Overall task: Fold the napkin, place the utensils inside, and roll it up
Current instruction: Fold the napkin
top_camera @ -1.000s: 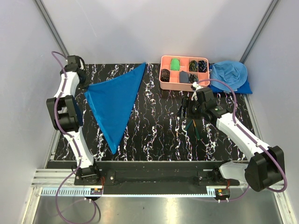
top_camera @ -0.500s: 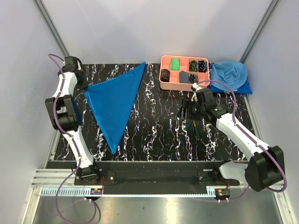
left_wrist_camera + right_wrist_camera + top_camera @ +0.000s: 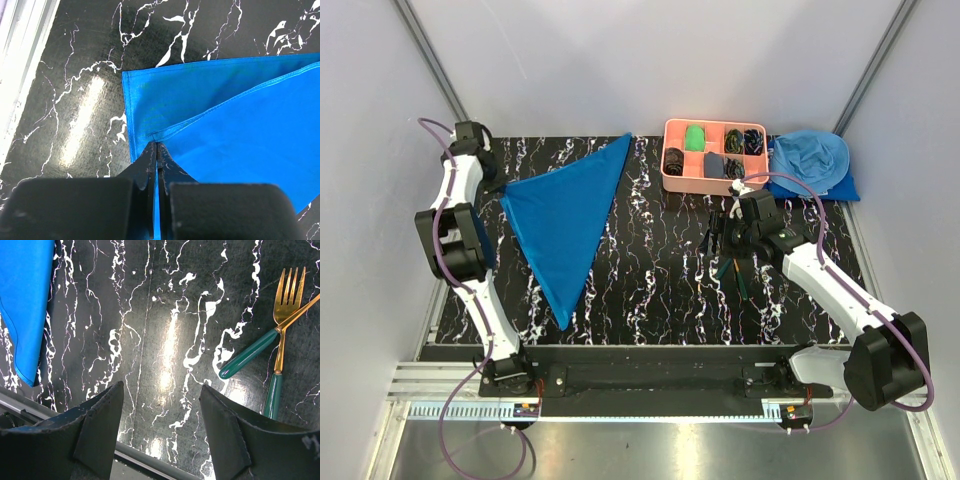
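1. The napkin [image 3: 565,215] lies folded in a triangle by the table's left edge. The left gripper [image 3: 156,150] is pressed together at its far-left corner; it nips the cloth.
2. The right gripper [image 3: 161,387] hovers spread beside the crossed utensils [image 3: 281,327] toward the right edge. It should probably centre over the crossing and close low.

This is a robotics lab test cell, not a home or kitchen. Plain white walls [image 3: 650,60] close in the table [image 3: 660,270] at 9, 12 and 3 o'clock, with metal struts [image 3: 427,60] in the far corners. 2 arms are bolted at the near edge, the left arm [image 3: 455,240] at 7 o'clock and the right arm [image 3: 830,285] at 5 o'clock. An aluminium rail [image 3: 650,408] with a tick-marked strip runs at 6 o'clock. Purple cables [image 3: 441,425] hang loose off the arms. The household things are few: a napkin [image 3: 565,215] at 10 o'clock, utensils [image 3: 280,328] at 3 o'clock and a divided pink tray [image 3: 675,180] at 1 o'clock.
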`<state>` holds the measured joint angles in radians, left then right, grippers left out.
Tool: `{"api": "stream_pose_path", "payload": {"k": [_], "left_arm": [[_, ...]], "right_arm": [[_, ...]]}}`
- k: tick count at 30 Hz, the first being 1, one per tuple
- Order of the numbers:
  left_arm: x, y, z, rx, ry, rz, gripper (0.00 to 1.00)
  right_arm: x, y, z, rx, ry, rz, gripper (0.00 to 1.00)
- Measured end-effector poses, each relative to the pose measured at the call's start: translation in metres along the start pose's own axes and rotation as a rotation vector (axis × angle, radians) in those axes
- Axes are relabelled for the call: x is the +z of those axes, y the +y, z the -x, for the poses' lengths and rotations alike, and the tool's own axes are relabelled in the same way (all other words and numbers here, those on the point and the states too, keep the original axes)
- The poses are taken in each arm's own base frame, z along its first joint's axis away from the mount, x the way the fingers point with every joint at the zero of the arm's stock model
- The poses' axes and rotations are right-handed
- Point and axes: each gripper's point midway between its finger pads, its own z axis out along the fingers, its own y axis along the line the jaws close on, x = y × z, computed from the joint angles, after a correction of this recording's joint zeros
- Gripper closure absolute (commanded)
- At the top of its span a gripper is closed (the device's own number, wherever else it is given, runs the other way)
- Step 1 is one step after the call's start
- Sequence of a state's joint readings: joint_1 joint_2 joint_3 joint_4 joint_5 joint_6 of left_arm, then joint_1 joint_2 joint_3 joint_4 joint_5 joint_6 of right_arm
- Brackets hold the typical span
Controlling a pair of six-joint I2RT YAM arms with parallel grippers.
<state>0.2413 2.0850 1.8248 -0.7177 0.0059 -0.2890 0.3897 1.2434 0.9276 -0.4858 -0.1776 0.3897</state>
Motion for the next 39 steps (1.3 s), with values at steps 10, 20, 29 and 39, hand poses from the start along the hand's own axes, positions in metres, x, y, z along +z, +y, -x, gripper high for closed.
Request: {"api": "stream_pose_path", "payload": {"k": [10, 20, 29, 39], "left_arm": [[0.0, 0.004, 0.002, -0.031, -0.001, 0.003, 1.0], [0.0, 0.007, 0.003, -0.058, -0.003, 0.006, 1.0], [0.002, 0.011, 0.003, -0.089, 0.005, -0.002, 0.54], [-0.001, 0.01, 0.004, -0.086, 0.005, -0.021, 0.16]], "right_arm": [[0.0, -0.001, -0.001, 0.0, 0.004, -0.001, 0.28], [0.001, -0.002, -0.004, 0.002, 0.011, -0.005, 0.28], [0.001, -0.003, -0.007, 0.003, 0.018, -0.004, 0.28], [0.0, -0.003, -0.009, 0.013, 0.021, -0.004, 0.27]]}}
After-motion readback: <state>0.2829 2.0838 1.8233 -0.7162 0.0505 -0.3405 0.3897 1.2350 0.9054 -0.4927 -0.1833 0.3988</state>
